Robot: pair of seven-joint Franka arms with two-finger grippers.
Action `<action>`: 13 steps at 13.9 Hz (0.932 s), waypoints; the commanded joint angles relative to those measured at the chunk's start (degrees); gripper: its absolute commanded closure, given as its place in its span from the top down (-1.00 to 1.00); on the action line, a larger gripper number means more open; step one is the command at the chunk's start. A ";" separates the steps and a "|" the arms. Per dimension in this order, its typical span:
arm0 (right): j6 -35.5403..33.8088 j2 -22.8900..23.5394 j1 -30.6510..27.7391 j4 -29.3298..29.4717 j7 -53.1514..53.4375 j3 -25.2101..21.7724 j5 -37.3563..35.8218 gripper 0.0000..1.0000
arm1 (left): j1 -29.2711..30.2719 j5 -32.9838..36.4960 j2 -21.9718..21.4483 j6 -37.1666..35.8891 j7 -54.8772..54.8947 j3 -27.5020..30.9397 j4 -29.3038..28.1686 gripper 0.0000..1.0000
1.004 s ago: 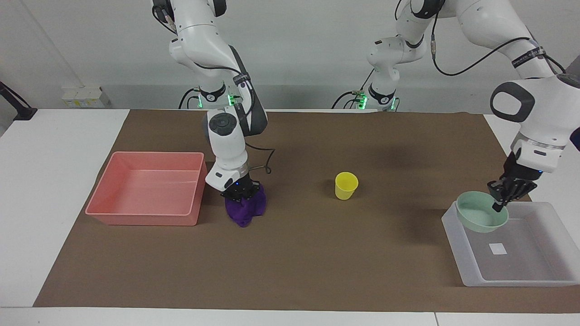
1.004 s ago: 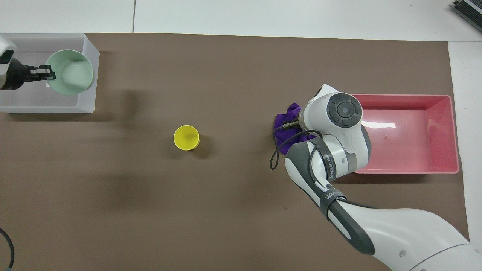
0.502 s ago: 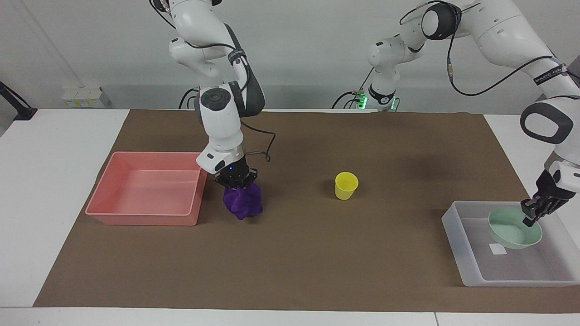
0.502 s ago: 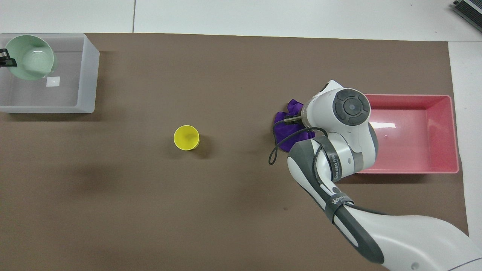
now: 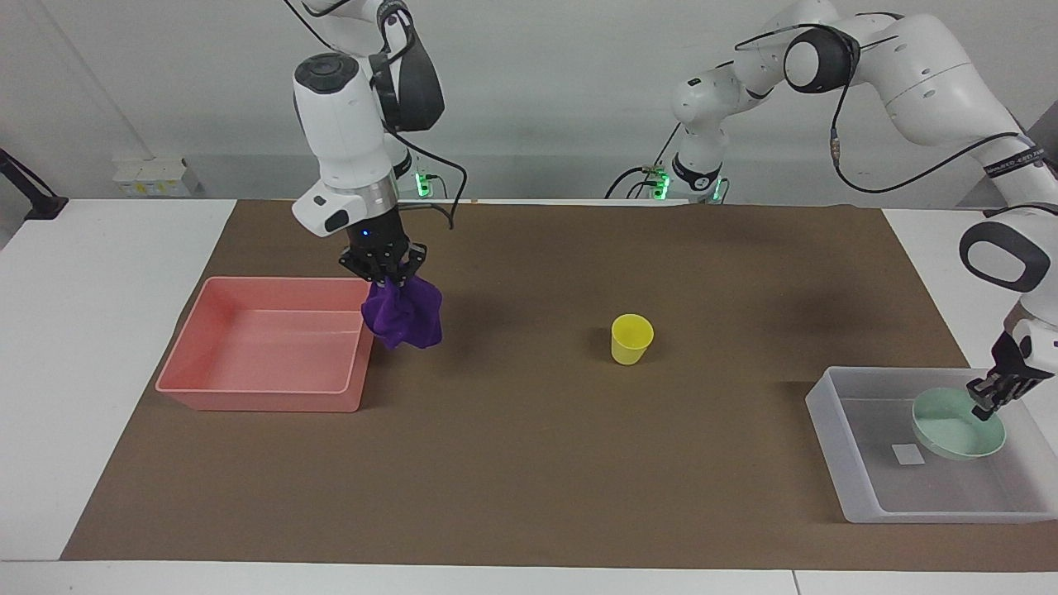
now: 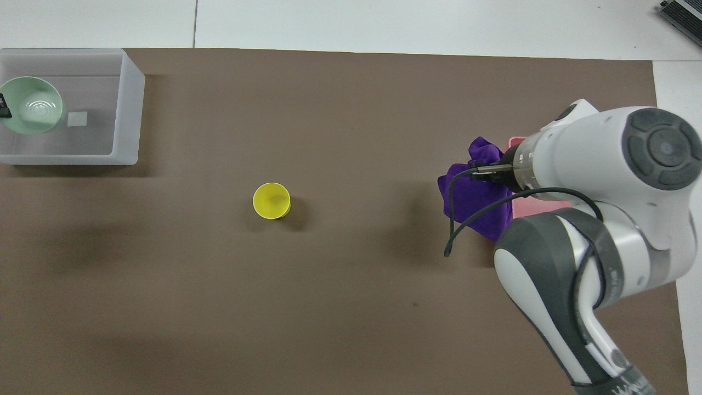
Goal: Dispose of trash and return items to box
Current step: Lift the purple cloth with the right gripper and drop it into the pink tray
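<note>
My right gripper (image 5: 382,273) is shut on the purple cloth (image 5: 403,318) and holds it in the air over the mat, at the edge of the pink tray (image 5: 264,343). The cloth also shows in the overhead view (image 6: 476,195) below the gripper (image 6: 488,171). My left gripper (image 5: 988,401) is shut on the rim of the mint-green bowl (image 5: 955,426), low inside the translucent box (image 5: 843,463). The overhead view shows the bowl (image 6: 30,105) in the box (image 6: 123,109) beside the white label. The yellow cup (image 5: 631,338) stands upright mid-mat, away from both grippers.
A brown mat (image 5: 537,463) covers the table. The pink tray holds nothing and sits toward the right arm's end; my right arm hides most of it in the overhead view. The box sits at the left arm's end, at the mat's corner.
My right gripper has lifted the purple cloth off the mat and carried it up toward the pink tray. My left gripper has carried the bowl over the box and lowered it inside.
</note>
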 commanded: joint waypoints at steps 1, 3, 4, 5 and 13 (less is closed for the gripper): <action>-1.56 -2.60 -4.74 -0.29 -3.76 0.31 -0.78 -1.00 | 0.64 0.21 1.30 1.09 1.58 -1.07 0.76 -1.00; -0.87 -2.78 -9.40 -0.55 -9.82 0.48 -0.78 -1.00 | -0.33 -1.19 2.35 1.96 1.58 -1.68 1.46 -1.00; -0.42 -2.69 -11.51 -0.81 -12.55 0.48 -0.78 -1.00 | -0.25 -1.20 2.79 3.01 1.58 -1.68 1.37 -1.00; -0.25 -2.78 -13.62 -1.42 -15.18 0.48 -0.78 -1.00 | -0.24 -1.20 3.14 3.80 1.67 -1.68 1.37 -1.00; 14.16 1.61 -21.29 -12.50 -22.51 0.48 -0.17 -1.00 | -1.74 -0.93 3.85 6.62 1.58 -1.51 0.23 -0.95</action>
